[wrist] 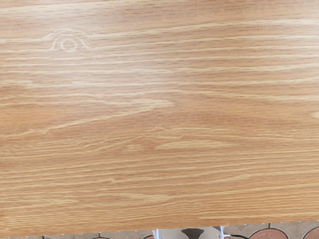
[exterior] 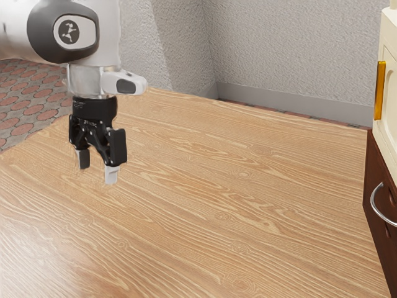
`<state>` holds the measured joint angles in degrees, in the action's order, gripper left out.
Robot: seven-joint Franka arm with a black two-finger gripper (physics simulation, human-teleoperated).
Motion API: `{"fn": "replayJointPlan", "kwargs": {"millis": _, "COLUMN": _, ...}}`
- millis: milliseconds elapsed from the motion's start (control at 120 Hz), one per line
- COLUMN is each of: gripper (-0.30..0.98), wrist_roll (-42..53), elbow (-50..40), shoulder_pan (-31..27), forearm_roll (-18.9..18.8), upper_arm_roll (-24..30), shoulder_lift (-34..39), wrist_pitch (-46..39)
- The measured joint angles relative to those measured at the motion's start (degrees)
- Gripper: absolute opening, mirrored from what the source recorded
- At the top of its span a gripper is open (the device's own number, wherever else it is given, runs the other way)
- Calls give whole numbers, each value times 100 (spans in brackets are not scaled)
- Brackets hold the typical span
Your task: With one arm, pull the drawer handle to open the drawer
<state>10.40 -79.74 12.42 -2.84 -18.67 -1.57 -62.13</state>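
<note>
Black two-finger gripper (exterior: pixel 97 167) hangs released, tips down, above light-brown wood-grain tabletop (exterior: pixel 217 205), curved silvery metal drawer handle (exterior: pixel 373 197) well apart

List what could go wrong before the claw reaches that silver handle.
The claw hangs open, well away from the curved silver handle, so a long approach could drift off line. It points down at the tabletop and may scrape it if lowered too far. The gold handle above could be hooked by mistake.

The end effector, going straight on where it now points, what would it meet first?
Probably the wooden tabletop: the open end effector points down over it, though how far below is unclear.
</note>
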Motion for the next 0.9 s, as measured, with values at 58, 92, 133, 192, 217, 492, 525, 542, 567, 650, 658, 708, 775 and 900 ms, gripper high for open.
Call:
{"fn": "replayJointPlan", "kwargs": {"millis": 58, "gripper": 69, "wrist_roll": 174, "elbow": -46, "shoulder_pan": -332, "forearm_roll": -14, "upper_arm_roll": -8, "shoulder_lift": 2, "wrist_pitch": -606}}
{"fn": "replayJointPlan", "kwargs": {"millis": 92, "gripper": 69, "wrist_roll": 268, "elbow": -57, "shoulder_pan": -533, "forearm_roll": -20, "upper_arm_roll": -11, "shoulder_lift": 3, "wrist_pitch": -881}}
{"fn": "replayJointPlan", "kwargs": {"millis": 133, "gripper": 69, "wrist_roll": 379, "elbow": -77, "shoulder_pan": -782, "forearm_roll": -25, "upper_arm_roll": -13, "shoulder_lift": 11, "wrist_pitch": -1168}}
{"fn": "replayJointPlan", "kwargs": {"millis": 192, "gripper": 69, "wrist_roll": 523, "elbow": -90, "shoulder_pan": -1109, "forearm_roll": -22, "upper_arm_roll": -19, "shoulder_lift": 16, "wrist_pitch": -1483}}
{"fn": "replayJointPlan", "kwargs": {"millis": 217, "gripper": 69, "wrist_roll": 580, "elbow": -91, "shoulder_pan": -1238, "forearm_roll": -18, "upper_arm_roll": -21, "shoulder_lift": 15, "wrist_pitch": -1593}}
{"fn": "replayJointPlan", "kwargs": {"millis": 492, "gripper": 69, "wrist_roll": 1065, "elbow": 1284, "shoulder_pan": -2489, "forearm_roll": 88, "upper_arm_roll": 220, "shoulder_lift": 219, "wrist_pitch": -1721}}
{"fn": "replayJointPlan", "kwargs": {"millis": 525, "gripper": 69, "wrist_roll": 1108, "elbow": 1329, "shoulder_pan": -2625, "forearm_roll": 176, "upper_arm_roll": 237, "shoulder_lift": 200, "wrist_pitch": -1700}}
{"fn": "replayJointPlan", "kwargs": {"millis": 542, "gripper": 69, "wrist_roll": 1128, "elbow": 1342, "shoulder_pan": -2682, "forearm_roll": 211, "upper_arm_roll": 238, "shoulder_lift": 192, "wrist_pitch": -1691}}
{"fn": "replayJointPlan", "kwargs": {"millis": 567, "gripper": 69, "wrist_roll": 1158, "elbow": 1343, "shoulder_pan": -2745, "forearm_roll": 251, "upper_arm_roll": 222, "shoulder_lift": 181, "wrist_pitch": -1679}}
{"fn": "replayJointPlan", "kwargs": {"millis": 650, "gripper": 69, "wrist_roll": 1250, "elbow": 1074, "shoulder_pan": -2892, "forearm_roll": 349, "upper_arm_roll": 90, "shoulder_lift": 44, "wrist_pitch": -1646}}
{"fn": "replayJointPlan", "kwargs": {"millis": 658, "gripper": 69, "wrist_roll": 1258, "elbow": 1048, "shoulder_pan": -2917, "forearm_roll": 362, "upper_arm_roll": 84, "shoulder_lift": 9, "wrist_pitch": -1643}}
{"fn": "replayJointPlan", "kwargs": {"millis": 708, "gripper": 69, "wrist_roll": 1316, "elbow": 961, "shoulder_pan": -2905, "forearm_roll": 530, "upper_arm_roll": 57, "shoulder_lift": -207, "wrist_pitch": -1633}}
{"fn": "replayJointPlan", "kwargs": {"millis": 775, "gripper": 69, "wrist_roll": 1442, "elbow": 905, "shoulder_pan": -1927, "forearm_roll": 506, "upper_arm_roll": 92, "shoulder_lift": -322, "wrist_pitch": -1731}}
{"fn": "replayJointPlan", "kwargs": {"millis": 900, "gripper": 68, "wrist_roll": 1846, "elbow": 464, "shoulder_pan": 324, "forearm_roll": 251, "upper_arm_roll": 150, "shoulder_lift": -412, "wrist_pitch": -2363}}
